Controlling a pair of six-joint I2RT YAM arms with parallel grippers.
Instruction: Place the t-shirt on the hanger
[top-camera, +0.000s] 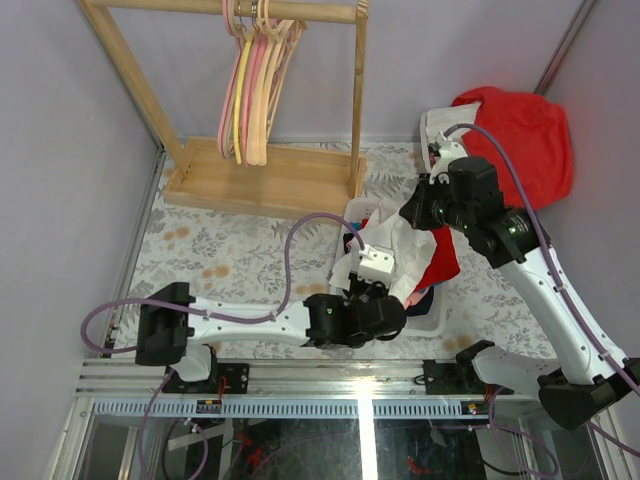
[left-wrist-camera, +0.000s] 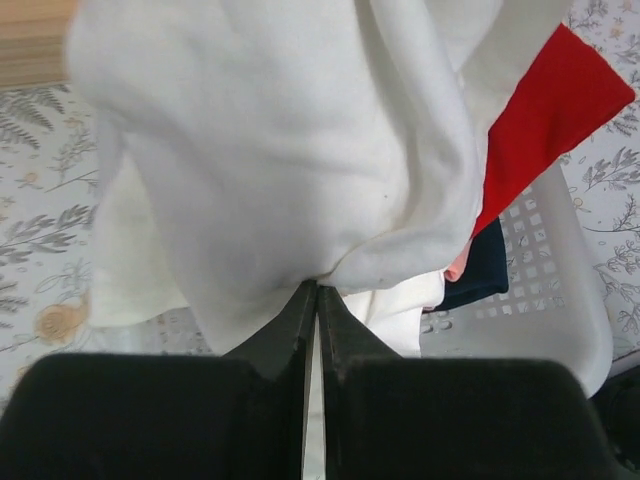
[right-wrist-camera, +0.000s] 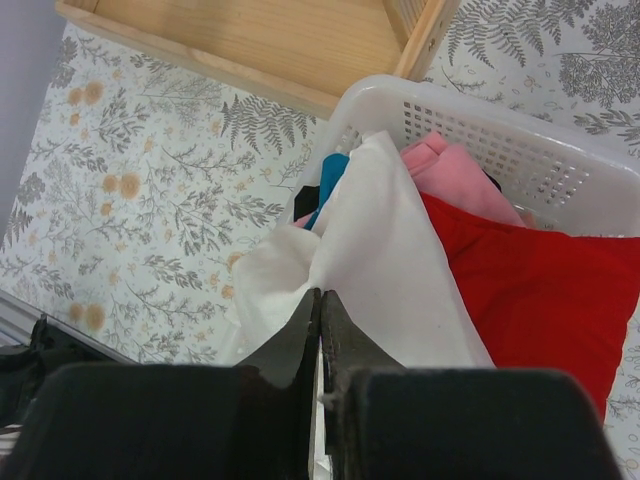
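Closest to the lens, my left pincer (left-wrist-camera: 317, 292) has its two black fingers pressed together, with a fold of the t-shirt (left-wrist-camera: 300, 150) nipped at the very tips. The right pincer (right-wrist-camera: 320, 298) is the same: closed tight on a thin edge of that white cloth. From above, the two grips sit near each other. The shirt hangs bunched between them over the white basket (right-wrist-camera: 500, 140) on the right side of the table.

Just beside the shirt in the basket lie a red cloth (right-wrist-camera: 540, 290), a pink one (right-wrist-camera: 450, 175) and something navy (left-wrist-camera: 485, 275). The hanger (top-camera: 268, 90) I need hangs with the others on the wooden rack (top-camera: 355, 100) at the far left, well apart from both arms.

My worries:
- **Slipping grip:** Both holds are thin pinches at the fingertips, so a quick lift could pull the fabric free.
- **Snagged clothes:** The red cloth touches the shirt and may be dragged out with it.
- **Hidden collar:** The shirt is crumpled, and I cannot tell where the neck opening is. If I spread it from the wrong edges, the collar would end up twisted.
- **No spare arm:** Both pincers are busy, so neither can fetch the hanger.
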